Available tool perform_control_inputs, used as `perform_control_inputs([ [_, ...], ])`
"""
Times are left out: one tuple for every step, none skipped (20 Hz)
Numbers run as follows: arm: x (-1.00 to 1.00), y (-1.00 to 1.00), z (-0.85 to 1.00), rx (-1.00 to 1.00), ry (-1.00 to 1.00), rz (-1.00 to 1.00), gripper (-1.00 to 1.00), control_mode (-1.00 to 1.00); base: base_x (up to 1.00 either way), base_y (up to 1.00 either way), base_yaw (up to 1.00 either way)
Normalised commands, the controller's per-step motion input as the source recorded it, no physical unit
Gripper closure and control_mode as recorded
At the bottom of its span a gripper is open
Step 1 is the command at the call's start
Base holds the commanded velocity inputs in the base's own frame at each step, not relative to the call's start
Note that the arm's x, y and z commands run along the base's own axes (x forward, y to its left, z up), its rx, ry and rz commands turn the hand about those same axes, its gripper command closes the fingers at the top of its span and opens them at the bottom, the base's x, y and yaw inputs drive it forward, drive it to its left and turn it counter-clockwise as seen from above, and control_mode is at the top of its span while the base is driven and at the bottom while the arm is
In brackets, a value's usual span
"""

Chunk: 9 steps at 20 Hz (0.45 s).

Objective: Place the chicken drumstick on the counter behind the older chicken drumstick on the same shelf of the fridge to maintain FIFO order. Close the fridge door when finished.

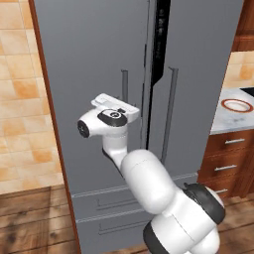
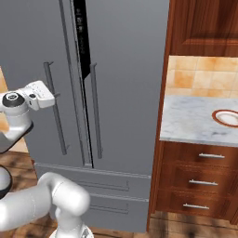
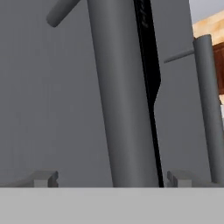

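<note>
Grey steel fridge (image 1: 99, 49), left door handle (image 3: 122, 96) lined up between wide-open, empty fingers.

Gripper (image 3: 111, 179) stands just before the left door's vertical bar, fingertips (image 3: 43, 178) either side, nothing held. Handle's long axis runs floor to ceiling; judged rigid and smooth, best gripped mid-bar, door likely heavy to swing. Doors stand nearly shut, a dark gap between them. Counter (image 2: 195, 121) lies right of the fridge, bearing a red-rimmed plate (image 2: 228, 117); no drumstick discernible on it.
</note>
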Motion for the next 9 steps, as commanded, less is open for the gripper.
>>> perform_control_inputs([
  [0.66,-0.15,0.00,0.00,0.00,0.00,-1.00,-1.00,0.00,0.00,0.00],
  [0.61,-0.21,0.00,0.00,0.00,0.00,-1.00,-1.00,0.00,0.00,0.00],
  [0.56,-0.23,0.00,0.00,0.00,0.00,-1.00,-1.00,0.00,0.00,0.00],
  [0.49,-0.22,0.00,0.00,0.00,0.00,-1.00,-1.00,0.00,0.00,0.00],
  [0.44,-0.23,0.00,0.00,0.00,0.00,-1.00,-1.00,0.00,0.00,0.00],
  [0.44,-0.23,0.00,0.00,0.00,0.00,-1.00,-1.00,0.00,0.00,0.00],
  [0.43,-0.23,0.00,0.00,0.00,0.00,-1.00,-1.00,0.00,0.00,0.00],
  [0.41,-0.16,0.00,0.00,0.00,0.00,-1.00,-1.00,0.00,0.00,0.00],
  [0.44,-0.16,0.00,0.00,0.00,0.00,-1.00,-1.00,0.00,0.00,0.00],
])
